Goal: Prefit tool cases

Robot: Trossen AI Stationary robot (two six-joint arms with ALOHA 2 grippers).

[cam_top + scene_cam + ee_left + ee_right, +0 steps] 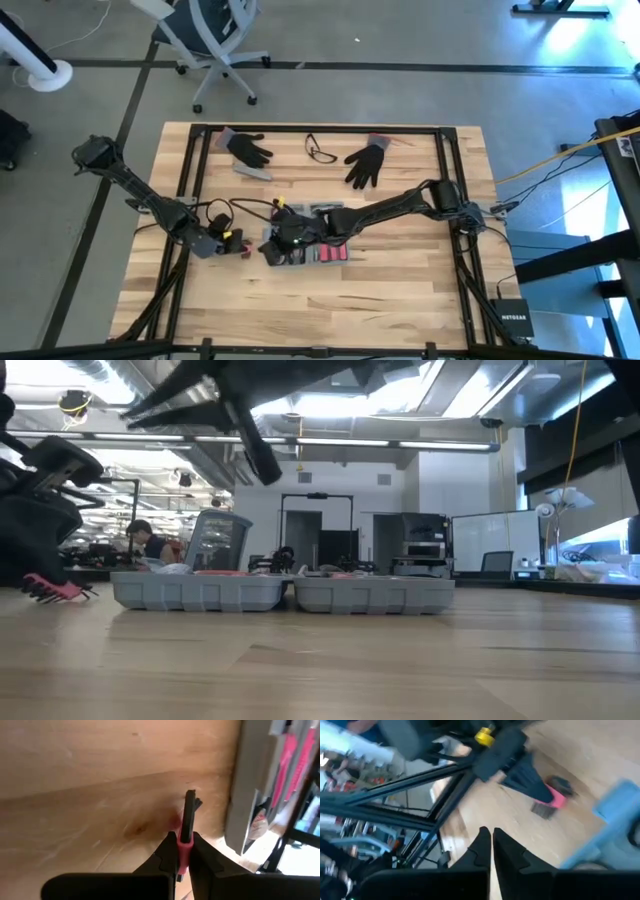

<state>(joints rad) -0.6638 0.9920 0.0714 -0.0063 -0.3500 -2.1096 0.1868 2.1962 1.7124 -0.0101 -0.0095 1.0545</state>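
The case [318, 244] lies open on the bench [400, 290], near its middle, pink-handled tools showing in its recesses. The right tool [272, 246], fingers pressed together and empty, sits at the case's left end. The left tool [240, 248], just beside the case, pinches a pink-and-black tool [186, 837]. A black box [516, 322] at the bench's right corner reads NETGEAR.

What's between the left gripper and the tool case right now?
Nothing visible. The left gripper, shut on a small red and black tool, sits on the table just beside the open tool case, with bare wood between them. The right gripper is shut, over the case's near end.
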